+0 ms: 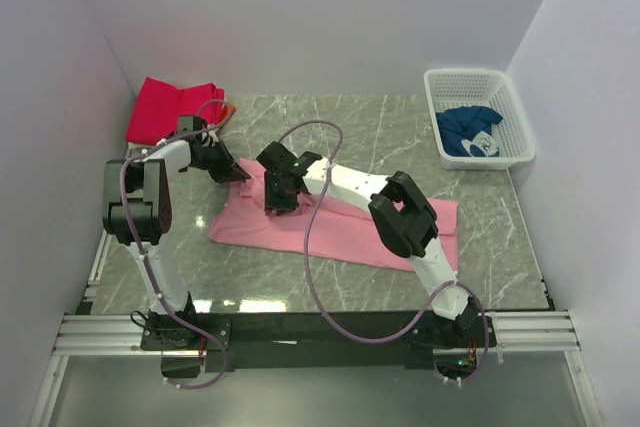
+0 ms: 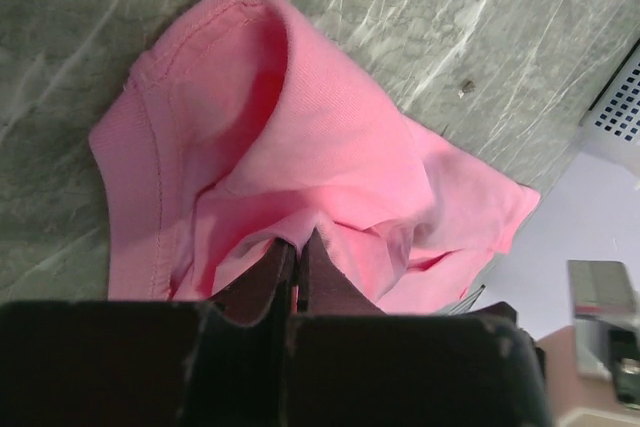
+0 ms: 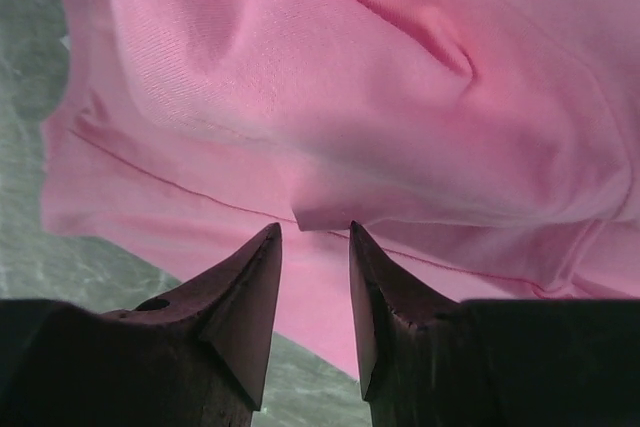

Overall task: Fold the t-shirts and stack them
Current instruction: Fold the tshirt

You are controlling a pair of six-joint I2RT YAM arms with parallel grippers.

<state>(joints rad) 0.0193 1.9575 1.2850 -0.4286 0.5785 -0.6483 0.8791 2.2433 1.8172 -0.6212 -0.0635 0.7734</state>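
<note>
One pink t-shirt (image 1: 255, 230), long axis crosswise on counter (image 1: 390, 137) | left jaws pinched shut on its far-left corner | right jaws half-open, empty, cloth fold just ahead of tips

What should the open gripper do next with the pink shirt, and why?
Probably the right gripper should ease down and close on the edge of the pink t-shirt just ahead of its tips. Its jaws stand apart, holding nothing, while the left gripper pinches the cloth; both likely need a hold before folding.
</note>
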